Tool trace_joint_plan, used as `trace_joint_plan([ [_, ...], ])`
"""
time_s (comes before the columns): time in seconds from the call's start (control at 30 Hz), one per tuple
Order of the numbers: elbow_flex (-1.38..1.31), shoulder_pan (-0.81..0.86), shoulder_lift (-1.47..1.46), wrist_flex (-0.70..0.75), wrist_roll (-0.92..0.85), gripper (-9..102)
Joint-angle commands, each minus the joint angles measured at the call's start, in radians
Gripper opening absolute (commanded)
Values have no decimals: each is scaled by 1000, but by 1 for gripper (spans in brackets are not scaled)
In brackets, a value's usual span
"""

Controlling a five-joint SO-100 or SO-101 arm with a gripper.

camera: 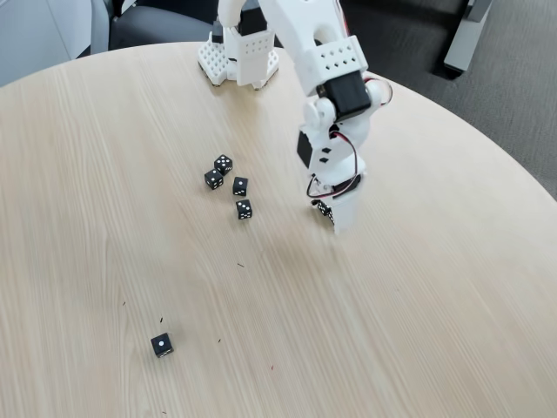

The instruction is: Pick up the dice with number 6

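1. Gripper [328, 214] is down at the table [418, 287], white fingers pointing straight down, right of the dice cluster. A small black die [324, 208] with white pips sits at the fingertips, looks pinched between them; jaws appear closed on it, though the far finger is hidden.
2. Pip count on that die is too small to read. Judging by the task, this is likely the dice with number 6, but not confirmable here.
3. Four other black dice [231, 186] sit in a loose group well left of the gripper; a lone die [161, 345] showing one pip lies near the bottom left. None are touched.
4. Step in hand: secure the grasp, then lift.
5. To do it well: keep squeeze firm and centred on opposite faces, since a small cube can twist or pop out.
6. Lift straight up, slowly, no sideways drag toward the cluster.
7. Risk: corner-only grip drops the die.
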Motion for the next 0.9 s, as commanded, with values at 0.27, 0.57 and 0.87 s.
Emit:
trace_joint_plan([
  [0.27,-20,38,14,-6,-325,27],
  [0.57,-6,40,21,-6,-773,27],
  [0.87,-5,41,23,-6,-1175,28],
])
